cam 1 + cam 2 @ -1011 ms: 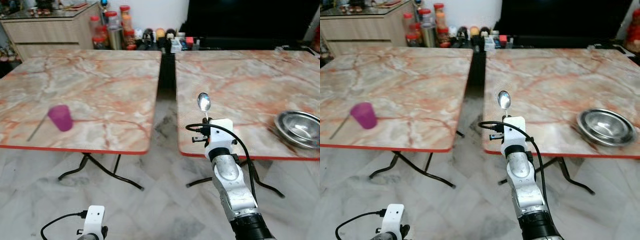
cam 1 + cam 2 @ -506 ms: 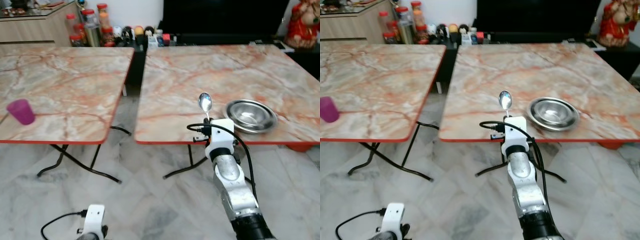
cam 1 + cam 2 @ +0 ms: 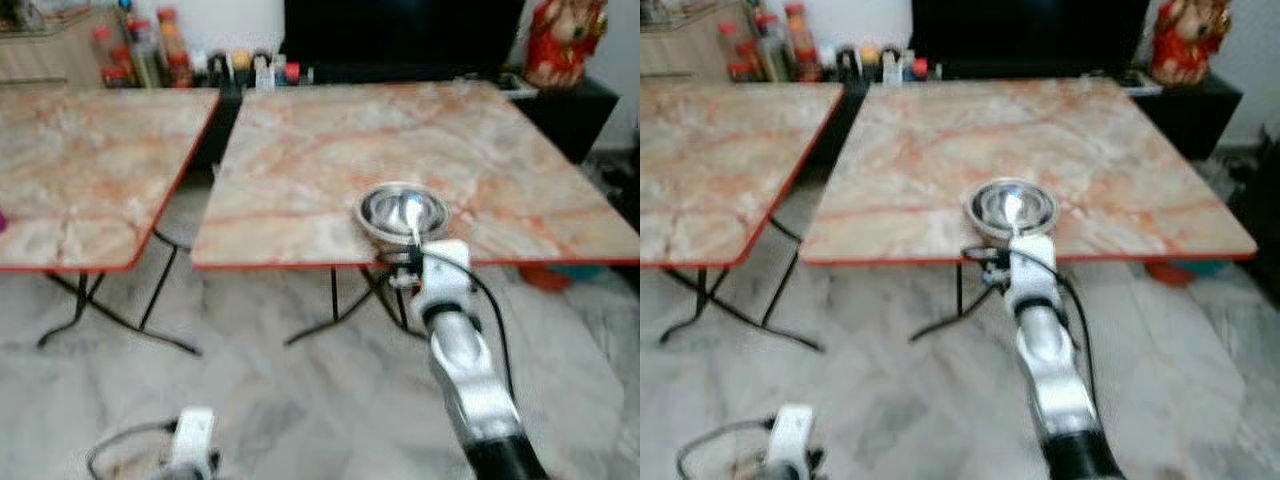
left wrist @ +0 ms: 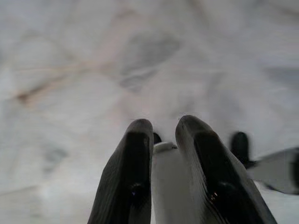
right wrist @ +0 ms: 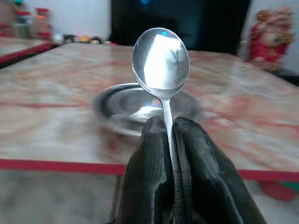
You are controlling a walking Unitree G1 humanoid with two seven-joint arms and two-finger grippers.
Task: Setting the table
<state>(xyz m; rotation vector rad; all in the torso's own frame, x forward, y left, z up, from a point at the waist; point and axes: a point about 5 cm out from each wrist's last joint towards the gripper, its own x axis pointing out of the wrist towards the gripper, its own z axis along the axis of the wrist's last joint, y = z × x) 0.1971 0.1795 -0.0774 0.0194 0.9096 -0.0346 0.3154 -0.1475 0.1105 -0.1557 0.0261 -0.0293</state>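
My right gripper [image 5: 169,125] is shut on the thin handle of a steel spoon [image 5: 160,58], which it holds upright with the bowl end up. Seen from the head, the spoon [image 3: 412,211] stands just at the near edge of the right marble table [image 3: 300,160]. Directly behind it a round steel bowl [image 3: 385,208] sits on that table close to the red front edge. My left gripper [image 4: 163,128] hangs low over the floor with a narrow gap between its fingers and nothing in them. The head views are blurred.
A second marble table [image 3: 80,170] stands to the left, across a narrow gap. Jars and bottles [image 3: 150,50] line the back wall beside a dark TV unit [image 3: 400,40]. A red figurine [image 3: 553,40] stands at the back right. Folding table legs [image 3: 330,310] cross under the tables.
The whole view has swung to the right and slightly farther back, so the purple cup has left the frame. The steel bowl now lines up right behind the spoon. The grip on the spoon is unchanged.
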